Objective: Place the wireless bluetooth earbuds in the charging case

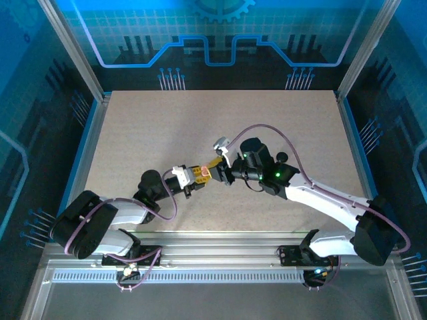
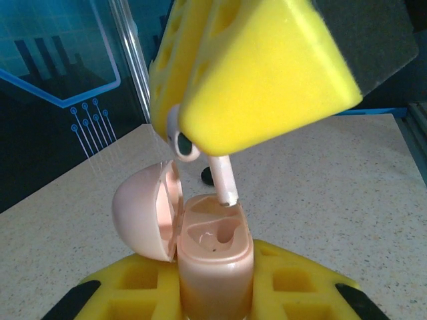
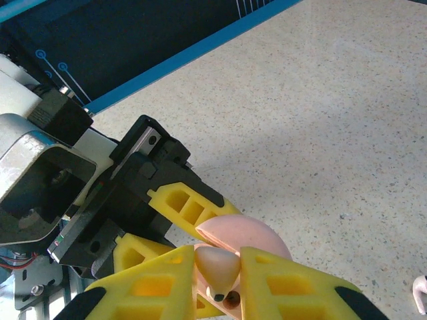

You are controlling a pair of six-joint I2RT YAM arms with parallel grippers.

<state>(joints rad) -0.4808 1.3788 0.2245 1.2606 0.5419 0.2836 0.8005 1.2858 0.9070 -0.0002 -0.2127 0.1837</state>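
Left fingers (image 2: 127,288) clamp the lid-open pink charging case (image 2: 215,267); right fingers (image 2: 267,80) pinch a white earbud (image 2: 225,179).

whitish earbud (image 3: 420,295) cropped by right edge

Three cameras converging mid-table

The top view looks down from above and behind the near edge onto the whole table (image 1: 133,133); the left wrist camera looks from very close past the left gripper (image 2: 213,290) at the right gripper (image 2: 183,123), the right wrist camera faces back the opposite way, and both share the charging case (image 2: 213,257) and earbud (image 2: 223,180).
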